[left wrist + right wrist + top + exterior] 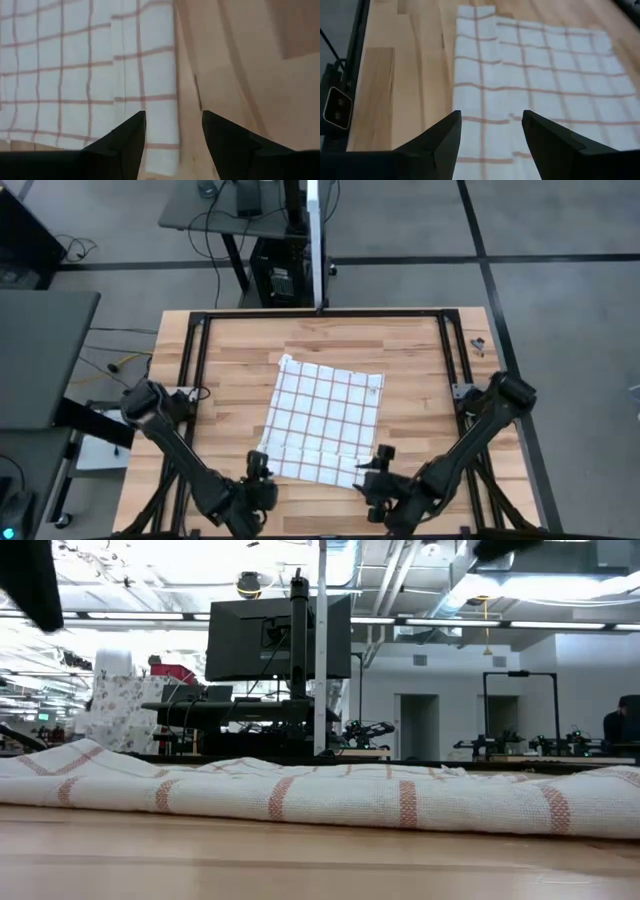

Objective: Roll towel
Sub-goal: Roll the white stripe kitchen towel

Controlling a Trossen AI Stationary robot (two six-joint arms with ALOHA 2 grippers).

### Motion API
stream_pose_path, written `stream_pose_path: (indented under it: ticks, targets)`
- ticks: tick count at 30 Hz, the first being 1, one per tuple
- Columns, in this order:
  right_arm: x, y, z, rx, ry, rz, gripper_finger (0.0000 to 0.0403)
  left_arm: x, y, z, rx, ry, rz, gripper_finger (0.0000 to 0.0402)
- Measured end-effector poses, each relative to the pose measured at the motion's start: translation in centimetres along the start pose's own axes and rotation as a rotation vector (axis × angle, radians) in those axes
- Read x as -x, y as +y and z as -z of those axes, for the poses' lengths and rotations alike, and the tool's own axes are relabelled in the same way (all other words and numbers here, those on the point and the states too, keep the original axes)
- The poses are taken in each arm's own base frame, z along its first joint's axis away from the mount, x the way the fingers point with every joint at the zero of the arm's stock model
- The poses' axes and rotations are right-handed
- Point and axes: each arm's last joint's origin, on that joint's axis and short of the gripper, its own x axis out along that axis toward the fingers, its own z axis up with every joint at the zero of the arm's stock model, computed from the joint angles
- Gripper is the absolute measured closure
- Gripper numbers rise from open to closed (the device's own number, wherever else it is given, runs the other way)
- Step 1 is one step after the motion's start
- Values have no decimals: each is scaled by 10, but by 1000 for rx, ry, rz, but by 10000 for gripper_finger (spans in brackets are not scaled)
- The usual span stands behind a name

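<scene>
Both grippers, left (260,471) and right (378,461), hang with fingers spread apart over the near corners of the towel (325,418), holding nothing. It lies mid-table, long axis running near to far, slightly skewed, its near edge folded over once on the wooden table (420,360).

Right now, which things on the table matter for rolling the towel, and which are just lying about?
Belongs to the job:
towel
left claw, open at its near edge
right claw, open at its near edge

Just lying about:
small dark object near the table's far right corner
</scene>
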Motion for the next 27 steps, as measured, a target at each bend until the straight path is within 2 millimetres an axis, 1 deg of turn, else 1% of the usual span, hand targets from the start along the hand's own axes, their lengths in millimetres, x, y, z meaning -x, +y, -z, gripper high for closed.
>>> stream_pose_path:
  ticks: [6,10,13,19,24,27]
  targets:
    - [-20,15,13,-77,-5,-12,200,-21,-12,2,-4,22,-50,221]
    - [-23,18,15,-80,-8,-15,200,-39,-23,8,-40,68,-76,221]
    - [-24,17,14,-79,-7,-11,200,-51,-28,11,-21,95,-97,221]
    - [-25,16,13,-80,-10,-12,200,-67,-25,10,35,130,-131,221]
    - [-24,17,14,-79,-10,-13,200,-75,-18,12,51,144,-149,221]
    - [-24,16,14,-80,-10,-13,200,-81,-15,16,41,157,-169,221]
